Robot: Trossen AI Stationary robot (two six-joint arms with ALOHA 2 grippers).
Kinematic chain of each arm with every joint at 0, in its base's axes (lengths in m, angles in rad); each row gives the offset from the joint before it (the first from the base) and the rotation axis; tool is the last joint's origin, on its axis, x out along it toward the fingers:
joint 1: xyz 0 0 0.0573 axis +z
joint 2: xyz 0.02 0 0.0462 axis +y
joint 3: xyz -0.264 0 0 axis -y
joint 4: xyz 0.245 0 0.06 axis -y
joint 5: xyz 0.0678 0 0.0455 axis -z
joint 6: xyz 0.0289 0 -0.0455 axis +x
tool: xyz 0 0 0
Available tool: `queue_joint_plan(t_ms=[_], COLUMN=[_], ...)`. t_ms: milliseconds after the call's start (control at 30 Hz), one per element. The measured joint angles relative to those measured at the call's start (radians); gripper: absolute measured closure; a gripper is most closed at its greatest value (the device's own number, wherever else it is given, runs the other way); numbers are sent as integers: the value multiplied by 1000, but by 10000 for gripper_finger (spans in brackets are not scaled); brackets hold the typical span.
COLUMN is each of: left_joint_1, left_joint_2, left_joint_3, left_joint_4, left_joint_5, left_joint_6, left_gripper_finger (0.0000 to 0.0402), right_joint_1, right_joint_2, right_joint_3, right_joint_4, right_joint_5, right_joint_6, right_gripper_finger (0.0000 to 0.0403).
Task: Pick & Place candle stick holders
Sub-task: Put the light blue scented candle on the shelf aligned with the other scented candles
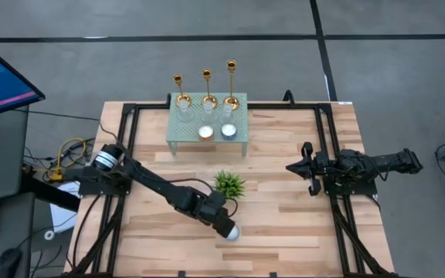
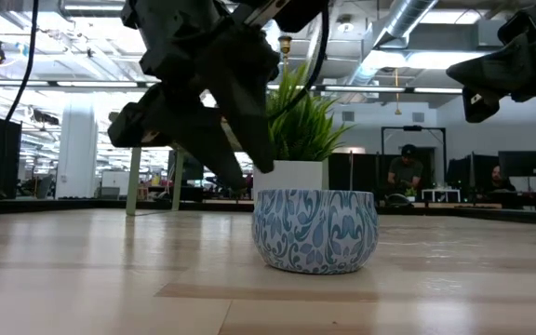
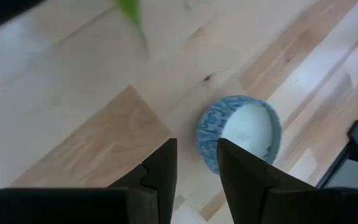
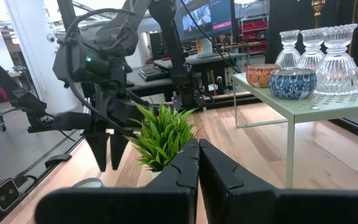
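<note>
Still upright on the far green metal stand [image 1: 207, 140], the three slim gold candle stick holders [image 1: 206, 89] lie well beyond the left gripper [image 1: 224, 225], half-open and empty over the blue patterned tin [image 1: 231, 232]; the right gripper [image 1: 297, 167], shut and empty, seems somewhat closer

candle stick holders [image 1: 206, 87]: 3 | glass cups [image 4: 312, 50]: 3 | plant [image 1: 229, 184]: 1

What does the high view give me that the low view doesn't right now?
Only the high view: the three gold candle stick holders standing in a row at the back of the green stand, with glass holders and tealight tins in front.

Only the low view: the blue patterned tin's side resting on the wood, and people at desks behind.

Both: the left hand beside that tin, the potted plant, the raised right hand.
</note>
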Motion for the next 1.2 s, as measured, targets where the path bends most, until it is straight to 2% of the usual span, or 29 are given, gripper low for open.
queue_joint_plan(t_ms=[733,900,1200], left_joint_1=[-14,-17,-25], left_joint_2=[38,14,15], left_joint_3=[0,0,1], left_joint_4=[50,73,90], left_joint_5=[4,39,11], left_joint_6=[39,42,60], left_gripper_finger=[288,288,288], right_joint_1=[0,0,0], right_joint_2=[0,0,0], right_joint_3=[0,0,0], right_joint_4=[0,0,1], right_joint_5=[0,0,0], right_joint_6=[0,0,0], right_gripper_finger=[403,403,403])
